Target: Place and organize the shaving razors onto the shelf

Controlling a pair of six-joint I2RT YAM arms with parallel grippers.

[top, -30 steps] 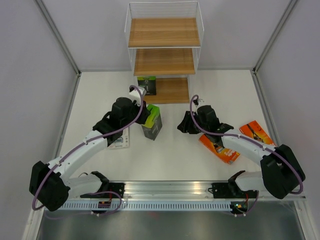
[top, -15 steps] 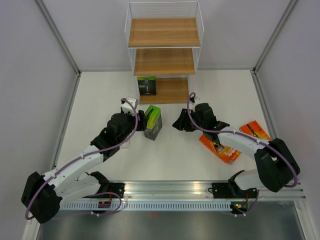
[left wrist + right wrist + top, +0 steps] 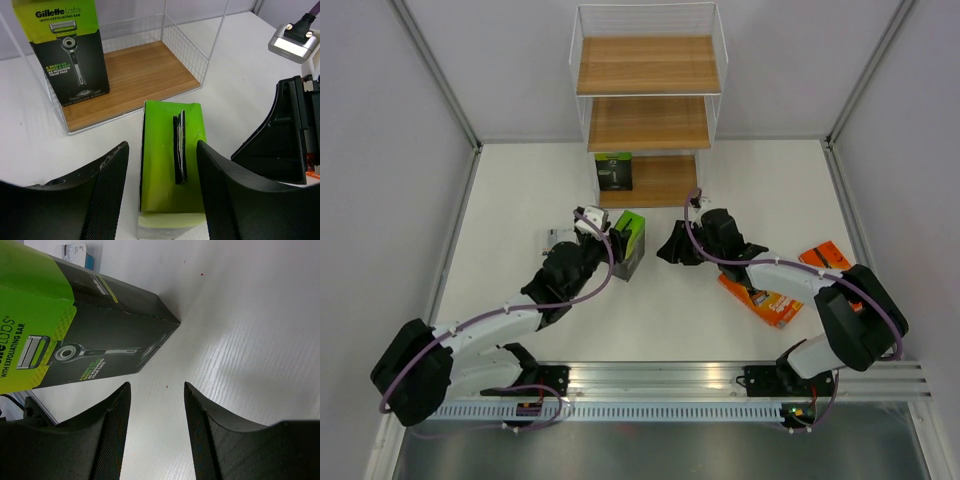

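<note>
The left tool (image 3: 161, 146) is sitting released, its fingers flanking the standing Gillette Labs razor box (image 3: 160, 187) on the desk (image 3: 240, 75); the right tool (image 3: 156, 387) is hovering unclenched near it.

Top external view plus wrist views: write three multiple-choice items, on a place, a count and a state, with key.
1. The Gillette Labs pack in the shelf stands on: A top board; B middle board; C bottom board.
2. Orange razor packs on the table: A one; B two; C four.
3. The right hand is: A open, empty; B gripping an orange pack; C gripping the shelf.
Key: C, it stands on the lowest board; B, both lie at the right; A, bare table shows between its fingers.
</note>
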